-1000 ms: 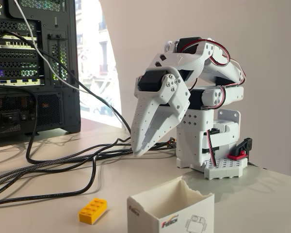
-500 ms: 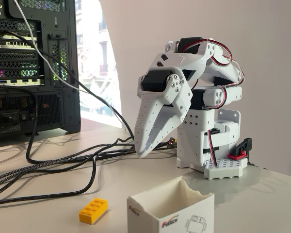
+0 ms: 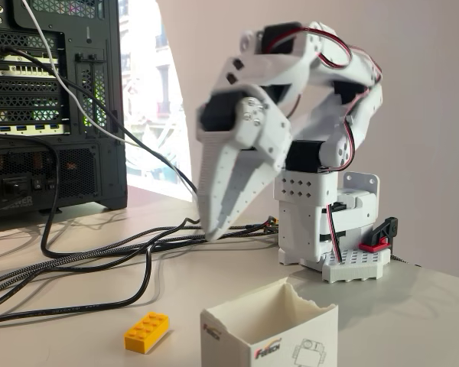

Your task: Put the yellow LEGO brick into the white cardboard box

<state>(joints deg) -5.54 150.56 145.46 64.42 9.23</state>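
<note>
Fixed view: yellow LEGO brick (image 3: 147, 332) below-left of gripper (image 3: 213, 232)

- The white plastic five-joint arm (image 3: 314, 73) stands folded over its base in the fixed view, with black servo blocks at the joints and red-and-black wires looping over its upper links.
- Its upper links arch forward and down, slightly motion-blurred.
- The white perforated two-finger gripper (image 3: 213, 229) hangs at the arm's front end, pointing steeply downward.
- Its two tapering fingers (image 3: 222, 187) lie close together and meet at the tip, holding nothing.
- A black servo sits directly above the fingers at the wrist.
</note>
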